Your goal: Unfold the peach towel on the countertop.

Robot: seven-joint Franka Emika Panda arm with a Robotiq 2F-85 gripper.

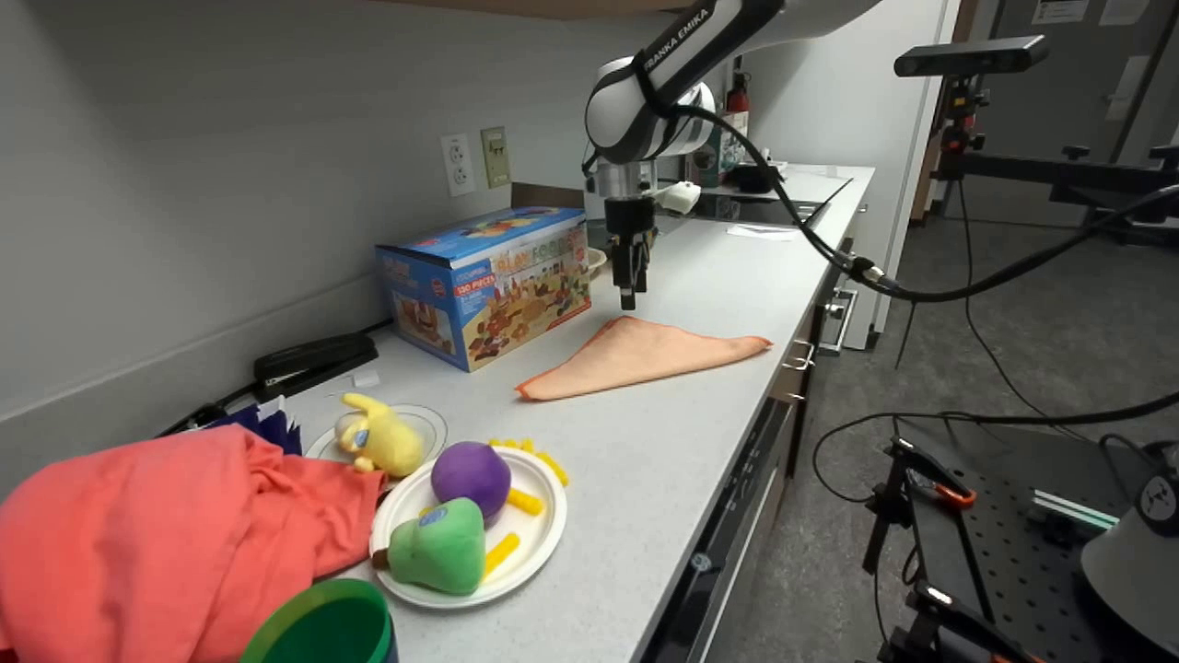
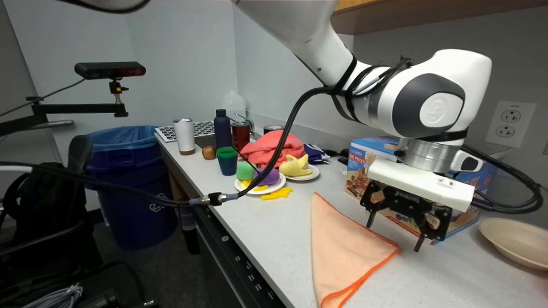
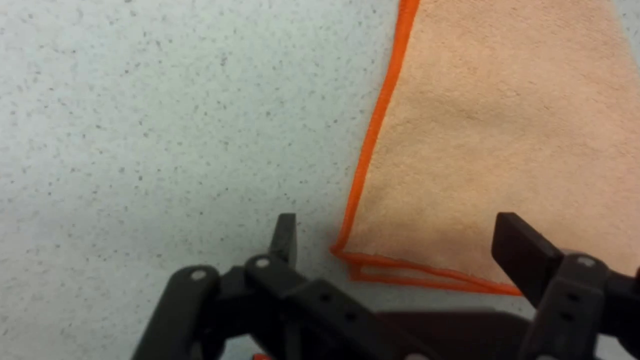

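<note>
The peach towel point(image 1: 645, 357) lies on the countertop point(image 1: 589, 470) folded into a rough triangle with orange hems. At one corner, the wrist view shows two hem layers of the towel point(image 3: 480, 130) slightly offset, the lower one peeking out. My gripper point(image 2: 394, 236) hangs point-down just above that corner, beside the blue box. In the wrist view the gripper point(image 3: 394, 220) is open, its fingers wide apart. The left finger point(image 3: 285, 235) is over bare counter and the right finger point(image 3: 517, 250) over the cloth, with the corner between them; nothing is gripped.
A blue cardboard box point(image 1: 488, 285) stands close by the gripper against the wall side. A beige bowl point(image 2: 518, 241) sits past it. Toward the far end are a plate point(image 1: 545, 529) of toy food and a coral-red cloth heap point(image 1: 166, 543). The counter's front edge drops off opposite the wall.
</note>
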